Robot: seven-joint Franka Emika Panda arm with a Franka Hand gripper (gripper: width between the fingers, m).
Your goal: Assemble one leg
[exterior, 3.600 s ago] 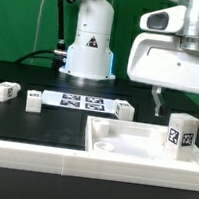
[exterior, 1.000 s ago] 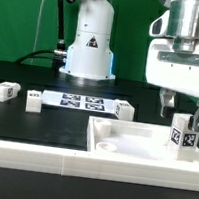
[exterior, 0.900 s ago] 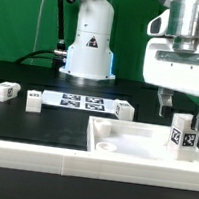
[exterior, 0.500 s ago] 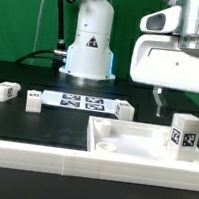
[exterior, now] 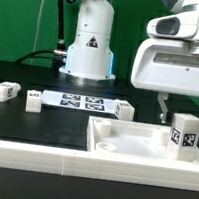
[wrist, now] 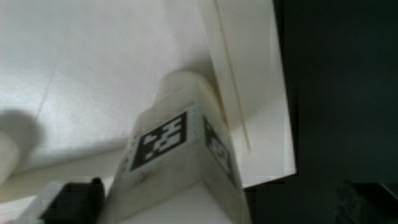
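A white leg (exterior: 185, 133) with a black-and-white tag stands upright at the right corner of the large flat white tabletop (exterior: 132, 144). My gripper (exterior: 187, 106) hangs just above the leg, open and empty; one finger (exterior: 163, 103) shows to the exterior view's left of the leg, and the other is cut off by the frame edge. In the wrist view the leg (wrist: 169, 165) stands between the two dark fingertips (wrist: 75, 200), right up against the left one and apart from the right, with the gripper (wrist: 219, 205) spread around it.
Three more legs lie on the black table: two at the exterior view's left (exterior: 5, 92) (exterior: 34, 100) and one near the tabletop's far edge (exterior: 123, 110). The marker board (exterior: 82, 102) lies between them. The robot base (exterior: 90, 41) stands behind.
A second ago the fingers were already above the leg; the gripper has since moved a little sideways and down. The leg stays standing on the tabletop.
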